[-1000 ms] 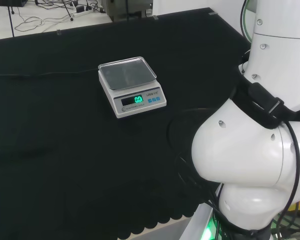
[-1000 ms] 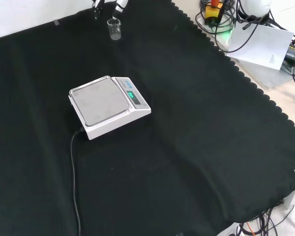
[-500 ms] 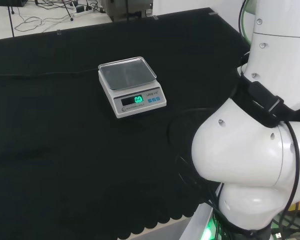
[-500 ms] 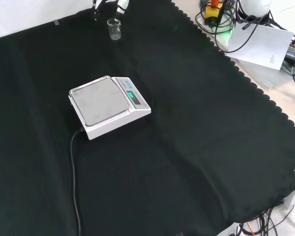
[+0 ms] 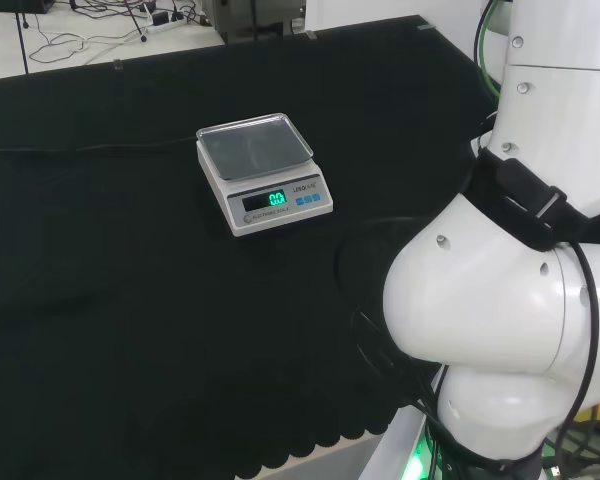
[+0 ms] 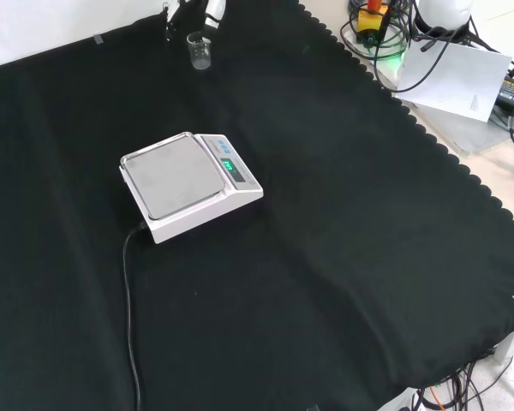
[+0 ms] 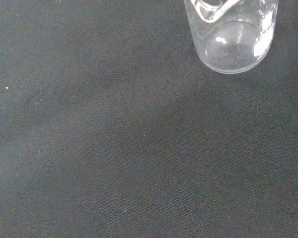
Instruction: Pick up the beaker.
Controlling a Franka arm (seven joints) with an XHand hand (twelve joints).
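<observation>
Nearest, in the front view, the scale sits mid-cloth. Far back stands the beaker, upright and empty. The hand hovers just beyond it; finger posture: cannot tell. Step: approach. Next: lower, close around the glass.

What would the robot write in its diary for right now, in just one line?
step: reaching for beaker | hand: just above beaker, not holding it | beaker: upright on cloth, looks empty | scale: nothing on its pan
</observation>
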